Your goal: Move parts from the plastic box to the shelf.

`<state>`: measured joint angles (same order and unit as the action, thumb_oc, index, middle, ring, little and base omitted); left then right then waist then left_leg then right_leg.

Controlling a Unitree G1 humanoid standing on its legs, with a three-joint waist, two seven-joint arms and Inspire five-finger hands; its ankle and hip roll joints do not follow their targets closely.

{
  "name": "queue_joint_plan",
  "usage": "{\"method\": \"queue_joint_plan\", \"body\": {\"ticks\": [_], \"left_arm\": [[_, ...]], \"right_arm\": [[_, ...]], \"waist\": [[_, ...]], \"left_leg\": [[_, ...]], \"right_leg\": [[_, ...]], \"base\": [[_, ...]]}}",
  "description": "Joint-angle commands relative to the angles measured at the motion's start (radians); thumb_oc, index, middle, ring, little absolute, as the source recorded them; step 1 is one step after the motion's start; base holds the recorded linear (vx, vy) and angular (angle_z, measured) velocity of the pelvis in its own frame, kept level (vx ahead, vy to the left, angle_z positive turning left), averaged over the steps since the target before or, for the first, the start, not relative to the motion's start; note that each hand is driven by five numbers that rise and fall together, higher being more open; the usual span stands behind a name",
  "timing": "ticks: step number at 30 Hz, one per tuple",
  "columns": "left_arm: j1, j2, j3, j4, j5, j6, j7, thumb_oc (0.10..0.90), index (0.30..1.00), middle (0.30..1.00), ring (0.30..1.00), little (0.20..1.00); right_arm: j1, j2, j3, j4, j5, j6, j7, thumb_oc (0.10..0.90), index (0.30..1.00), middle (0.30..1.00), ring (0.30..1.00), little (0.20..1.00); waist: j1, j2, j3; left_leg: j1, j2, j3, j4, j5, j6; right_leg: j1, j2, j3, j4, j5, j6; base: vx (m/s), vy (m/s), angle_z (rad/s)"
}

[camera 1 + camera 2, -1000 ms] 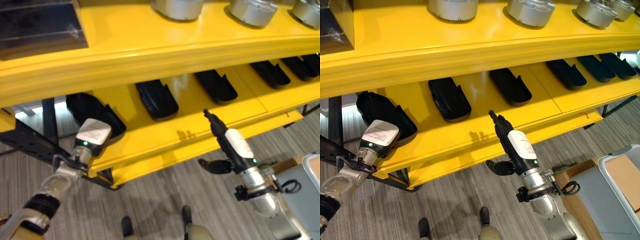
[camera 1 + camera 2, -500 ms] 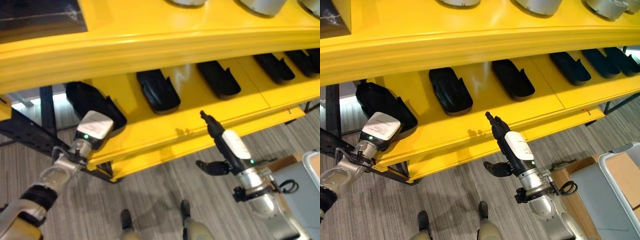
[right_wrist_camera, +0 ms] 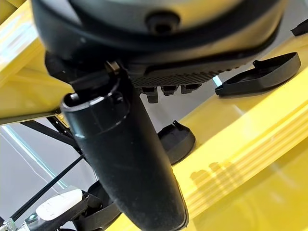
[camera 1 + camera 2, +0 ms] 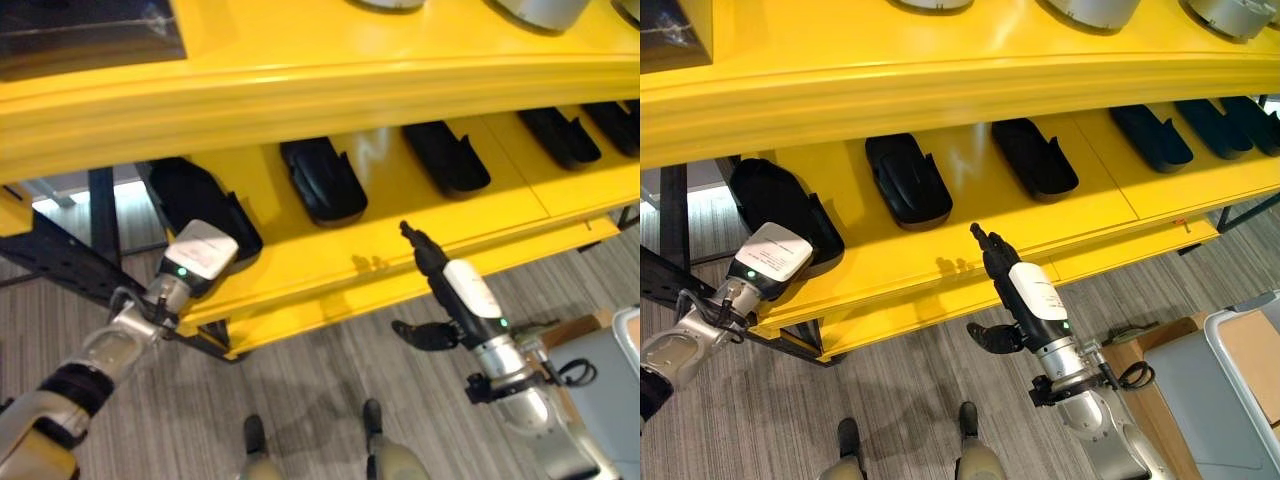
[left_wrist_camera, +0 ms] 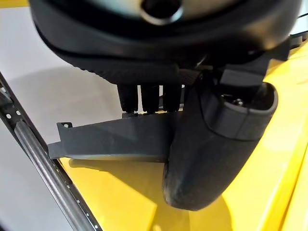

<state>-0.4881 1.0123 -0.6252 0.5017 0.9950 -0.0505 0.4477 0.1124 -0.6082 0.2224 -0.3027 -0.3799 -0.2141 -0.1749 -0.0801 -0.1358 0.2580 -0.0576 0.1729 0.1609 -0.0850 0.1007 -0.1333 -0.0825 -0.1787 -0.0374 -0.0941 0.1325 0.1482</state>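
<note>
Black part (image 4: 782, 214) under left robot hand (image 4: 768, 260)

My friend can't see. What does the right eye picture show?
A yellow shelf holds a row of black parts. The robot's left hand rests at the end part by the shelf's edge, and its right hand points open fingers toward the shelf front, holding nothing.

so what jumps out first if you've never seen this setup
The bright yellow shelf takes most of the scene, with a row of black parts lying along its lower level. The left robot hand is at the leftmost black part. The right robot hand hangs by the shelf's front edge, fingers straight.
</note>
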Motion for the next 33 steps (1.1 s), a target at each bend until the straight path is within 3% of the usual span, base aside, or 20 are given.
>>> {"method": "queue_joint_plan", "body": {"ticks": [1,6,12,20,33], "left_arm": [[-0.088,0.060,0.014,0.141,0.060,0.007,-0.061,0.900,1.000,1.000,1.000,1.000],[-0.051,0.079,0.078,0.110,0.038,0.015,-0.068,0.900,1.000,1.000,1.000,1.000],[-0.037,0.173,0.117,0.048,0.032,-0.002,-0.080,0.900,1.000,1.000,1.000,1.000],[-0.093,0.335,0.060,0.017,0.070,-0.026,-0.104,0.900,1.000,1.000,1.000,1.000],[-0.163,0.440,0.035,-0.018,0.069,-0.036,-0.114,0.900,1.000,1.000,1.000,1.000]], "right_arm": [[-0.117,-0.056,-0.067,-0.113,0.044,-0.070,-0.068,0.900,1.000,1.000,1.000,1.000],[-0.108,-0.054,-0.080,-0.114,0.041,-0.062,-0.063,0.900,1.000,1.000,1.000,1.000],[-0.102,-0.052,-0.089,-0.110,0.040,-0.054,-0.052,0.900,1.000,1.000,1.000,1.000],[-0.091,-0.061,-0.093,-0.112,0.038,-0.057,-0.028,0.900,1.000,1.000,1.000,1.000],[-0.052,-0.058,-0.142,-0.116,0.038,-0.051,-0.010,0.900,1.000,1.000,1.000,1.000]], "waist": [[-0.037,0.025,-0.006],[-0.033,0.031,-0.016],[-0.027,0.045,-0.039],[-0.029,0.067,-0.065],[-0.021,0.090,-0.100]], "left_leg": [[0.123,-0.033,0.054,-0.002,-0.073,0.059],[0.125,-0.035,0.051,-0.002,-0.075,0.059],[0.133,-0.038,0.045,-0.002,-0.082,0.059],[0.139,-0.044,0.036,-0.002,-0.088,0.059],[0.148,-0.054,0.023,-0.002,-0.095,0.060]], "right_leg": [[0.074,-0.029,0.015,0.036,-0.038,0.047],[0.082,-0.031,0.009,0.031,-0.037,0.046],[0.097,-0.035,0.002,0.024,-0.036,0.049],[0.118,-0.042,-0.012,0.014,-0.032,0.056],[0.148,-0.052,-0.033,0.009,-0.034,0.062]], "base": [[0.00,0.000,0.00],[0.00,0.000,0.00],[0.00,0.000,0.00],[0.00,0.000,0.00],[0.00,-0.002,0.02]]}}
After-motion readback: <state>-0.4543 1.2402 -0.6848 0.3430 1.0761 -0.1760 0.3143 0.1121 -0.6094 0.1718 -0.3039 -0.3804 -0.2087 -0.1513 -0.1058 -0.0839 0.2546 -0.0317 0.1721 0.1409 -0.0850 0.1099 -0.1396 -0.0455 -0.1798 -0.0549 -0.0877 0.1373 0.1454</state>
